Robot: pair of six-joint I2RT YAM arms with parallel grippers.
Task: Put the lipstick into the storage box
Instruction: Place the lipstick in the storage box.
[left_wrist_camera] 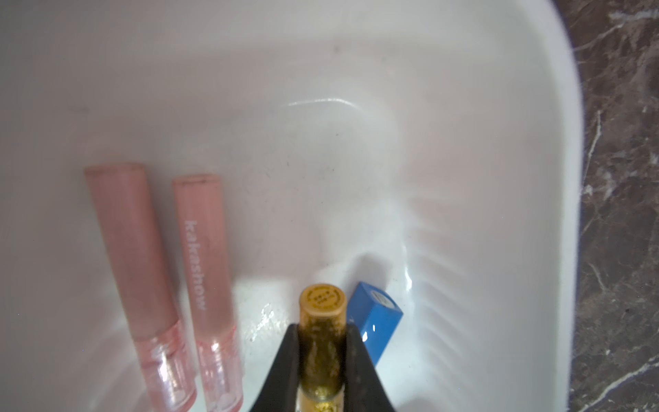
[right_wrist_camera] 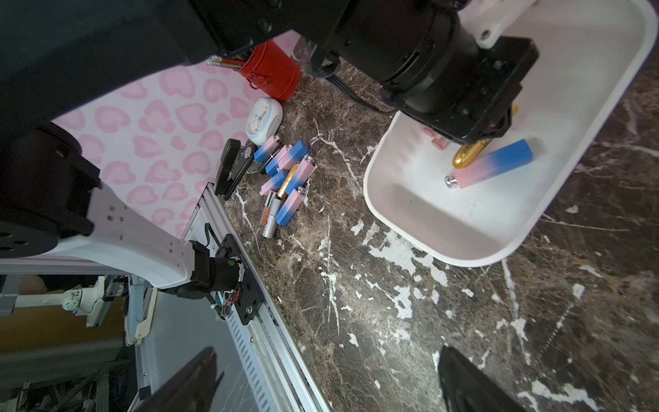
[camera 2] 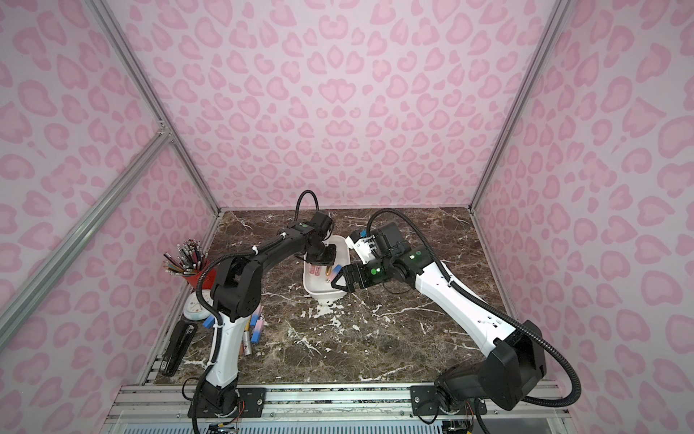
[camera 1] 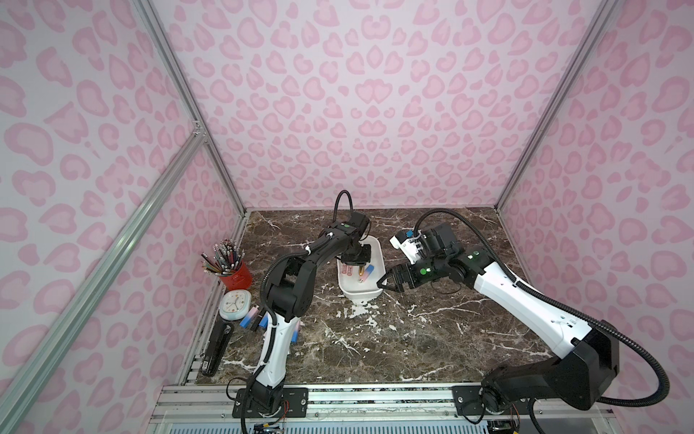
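Left gripper (left_wrist_camera: 322, 331): closed on the gold lipstick (left_wrist_camera: 322, 310), with a black finger pressed against each side of the tube.
Right gripper (camera 1: 383, 282): fingers spread wide with nothing between them, just outside the near right corner of the storage box (camera 1: 361, 297).
Place of the held tube: inside the box walls, right of the two pink gloss tubes (left_wrist_camera: 132, 249) and just beside the blue-and-pink square tube (right_wrist_camera: 495, 162). Whether its lower end touches the floor cannot be told.
Key relation: the tube lies directly between the left fingers. Nothing is seen between it and the box floor, so only a release is judged to be called for.
Long axis: set along the fingers and tilted down toward the near end of the box, free end lowest.
Nearer arm: the left, which is over the box.
Box: glossy white plastic with rounded corners and low walls, and faint ribs inside the right wall.
Gold lipstick: a hard, slick, glittery cylinder, judged likely to roll once freed.
Square tube: flat-faced, judged a possible stop.
Gloss tubes: round, with translucent pink ends.
Remaining lipsticks (right_wrist_camera: 285, 178): piled on the marble table (camera 1: 413, 338) at the near left.
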